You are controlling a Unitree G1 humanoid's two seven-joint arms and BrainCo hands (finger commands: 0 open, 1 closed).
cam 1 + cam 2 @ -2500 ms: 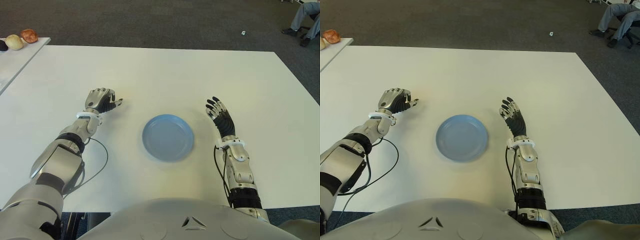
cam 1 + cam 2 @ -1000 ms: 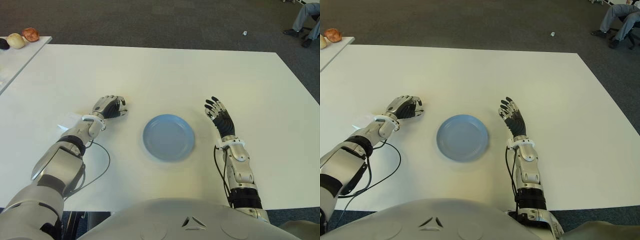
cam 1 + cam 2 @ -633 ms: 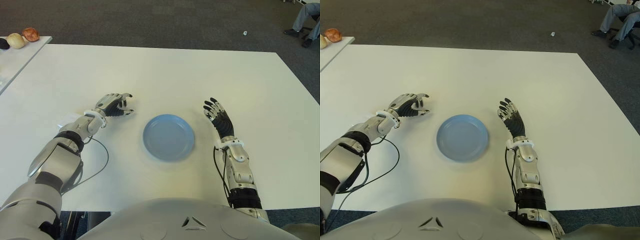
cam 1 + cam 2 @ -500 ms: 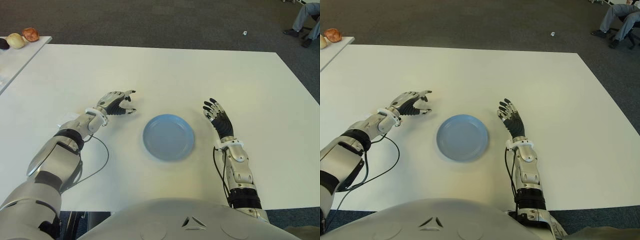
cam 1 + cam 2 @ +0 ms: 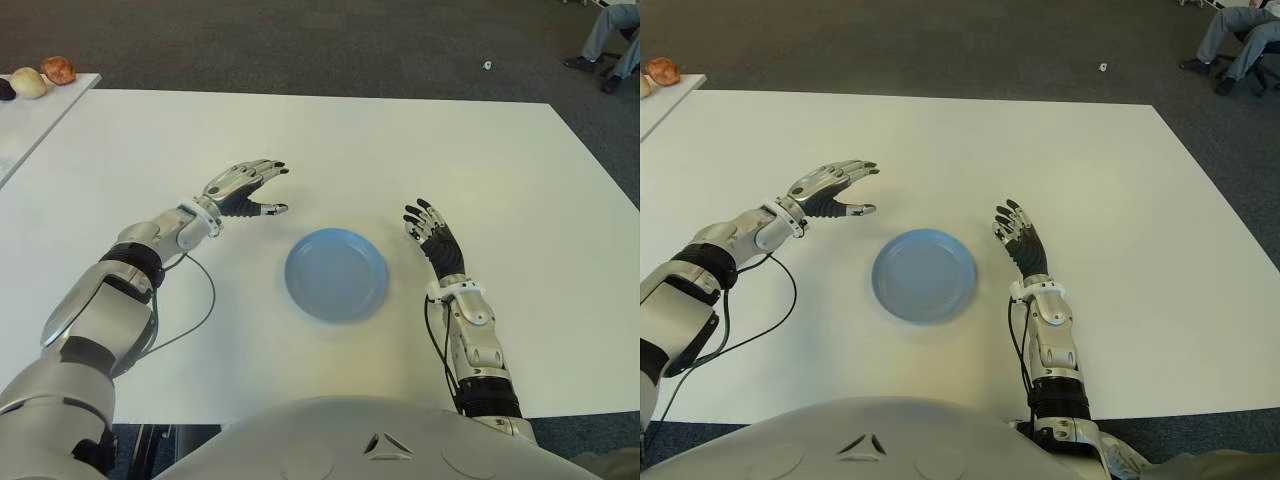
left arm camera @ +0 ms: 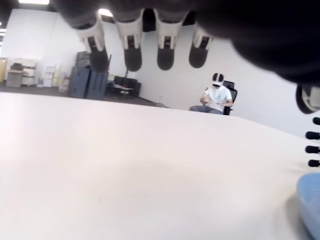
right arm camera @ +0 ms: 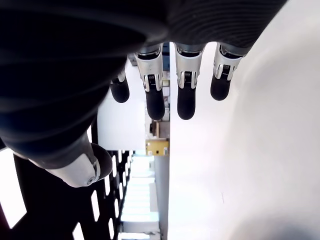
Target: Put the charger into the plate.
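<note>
A light blue plate (image 5: pixel 336 274) sits on the white table (image 5: pixel 330 140) in front of me, with nothing in it. I see no charger in any view. My left hand (image 5: pixel 252 187) hovers just left of and beyond the plate, fingers spread and holding nothing. Its wrist view shows straight fingers (image 6: pixel 133 47) over bare table and the plate's rim (image 6: pixel 310 200). My right hand (image 5: pixel 432 232) shows right of the plate, palm facing inward, fingers extended and empty.
A black cable (image 5: pixel 190 310) loops on the table beside my left forearm. A side table (image 5: pixel 30 120) at the far left carries some round items (image 5: pixel 45 75). A seated person (image 6: pixel 216 97) is beyond the table, and a person's legs (image 5: pixel 610 35) show at the far right.
My left hand went from curled to open and moved forward and right, toward the plate's far left side. The right hand barely shifted.
</note>
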